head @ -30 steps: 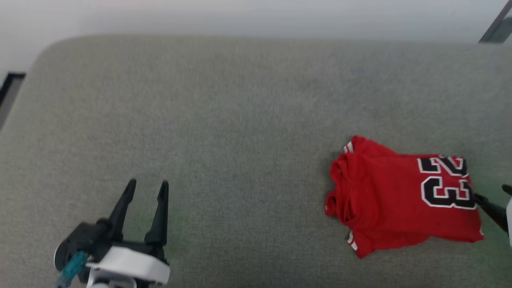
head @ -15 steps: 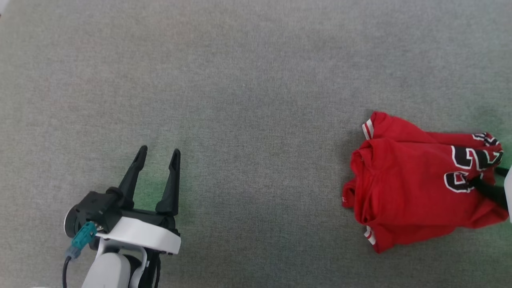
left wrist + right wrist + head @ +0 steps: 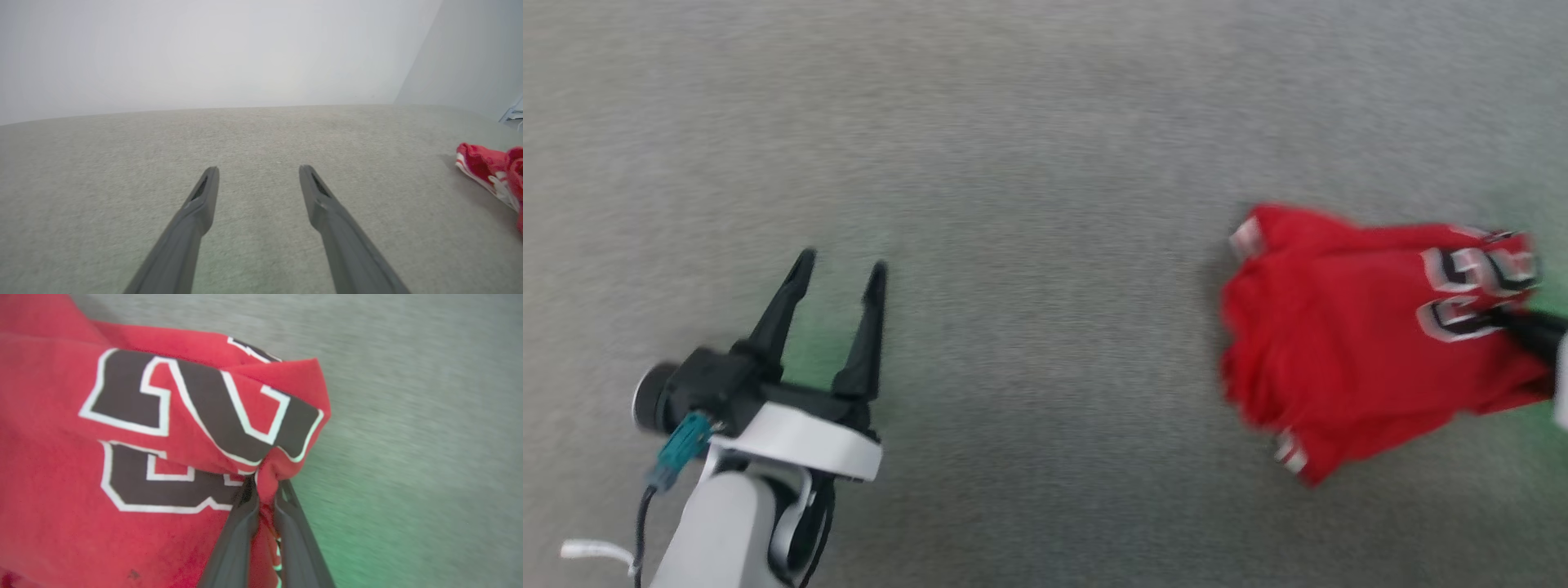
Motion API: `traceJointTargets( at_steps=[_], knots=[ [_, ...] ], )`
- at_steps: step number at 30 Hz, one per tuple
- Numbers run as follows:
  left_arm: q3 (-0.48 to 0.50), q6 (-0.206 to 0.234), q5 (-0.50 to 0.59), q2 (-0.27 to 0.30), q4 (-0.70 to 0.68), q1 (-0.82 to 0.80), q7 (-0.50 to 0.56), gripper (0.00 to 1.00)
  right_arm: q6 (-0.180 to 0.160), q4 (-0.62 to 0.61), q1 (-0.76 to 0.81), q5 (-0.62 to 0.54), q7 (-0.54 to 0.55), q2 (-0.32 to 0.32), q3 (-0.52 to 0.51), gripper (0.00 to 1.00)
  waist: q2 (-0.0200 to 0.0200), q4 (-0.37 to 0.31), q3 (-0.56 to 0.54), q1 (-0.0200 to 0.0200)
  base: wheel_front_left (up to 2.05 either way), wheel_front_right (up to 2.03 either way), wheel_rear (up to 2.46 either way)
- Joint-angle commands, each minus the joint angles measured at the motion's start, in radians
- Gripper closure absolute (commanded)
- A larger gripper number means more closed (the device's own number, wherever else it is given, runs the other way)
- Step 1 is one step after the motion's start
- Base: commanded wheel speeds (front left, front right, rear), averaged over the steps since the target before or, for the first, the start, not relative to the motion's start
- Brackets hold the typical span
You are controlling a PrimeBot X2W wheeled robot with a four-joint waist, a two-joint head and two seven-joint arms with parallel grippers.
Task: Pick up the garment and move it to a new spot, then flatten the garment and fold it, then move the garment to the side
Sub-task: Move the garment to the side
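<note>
The red garment (image 3: 1339, 343) lies bunched at the right of the grey padded surface in the head view, with its dark white-outlined numbers near its right edge. My right gripper (image 3: 1515, 320) comes in from the right edge and pinches that numbered edge. In the right wrist view the right gripper (image 3: 265, 484) is shut on a raised fold of the garment (image 3: 143, 416). My left gripper (image 3: 841, 265) stands open at the lower left, far from the cloth, with nothing between its fingers. The left wrist view shows the left gripper (image 3: 258, 169) open and a striped edge of the garment (image 3: 486, 169) at far right.
The grey padded surface (image 3: 1045, 147) spreads wide between the two grippers. A pale wall (image 3: 204, 53) rises behind its far edge in the left wrist view.
My right gripper has shut on the garment's numbered edge, which has bunched and lifted off the surface. The head camera has tipped down, so the surface's far edge has left view.
</note>
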Motion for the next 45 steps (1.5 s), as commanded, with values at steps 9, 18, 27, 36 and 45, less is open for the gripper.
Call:
traceJointTargets(
  at_steps=[9, 18, 27, 36, 45],
  knots=[
    [-0.134, 0.003, 0.015, 0.1, -0.027, -0.233, -0.007, 0.0, -0.011, 0.092, -0.032, 0.018, -0.144, -0.082, -0.146, 1.0, 0.0, -0.18, 0.125, 0.0, 0.0, 0.0, 0.0],
    [-0.249, 0.003, 0.019, 0.159, -0.019, -0.512, -0.007, 0.0, -0.009, 0.267, -0.179, -0.013, -0.251, -0.111, -0.219, 1.0, 0.0, -0.241, 0.253, 0.0, 0.0, 0.0, 0.0],
    [-0.324, 0.003, 0.006, 0.176, -0.003, -0.771, -0.007, 0.0, -0.009, 0.55, -0.438, -0.102, -0.389, -0.103, -0.234, 1.0, 0.0, -0.244, 0.364, 0.0, 0.0, 0.0, 0.0],
    [-0.347, 0.003, -0.005, 0.196, 0.008, -0.835, -0.007, 0.0, -0.009, 0.793, -0.63, -0.245, -0.51, -0.045, -0.172, 1.0, 0.0, -0.239, 0.384, 0.0, 0.0, 0.0, 0.0],
    [-0.294, 0.005, 0.002, 0.182, 0.022, -0.737, -0.007, 0.0, -0.009, 0.864, -0.657, -0.313, -0.59, -0.026, -0.075, 0.0, 0.0, -0.229, 0.303, 0.0, 0.0, 0.0, 0.0]
  ],
)
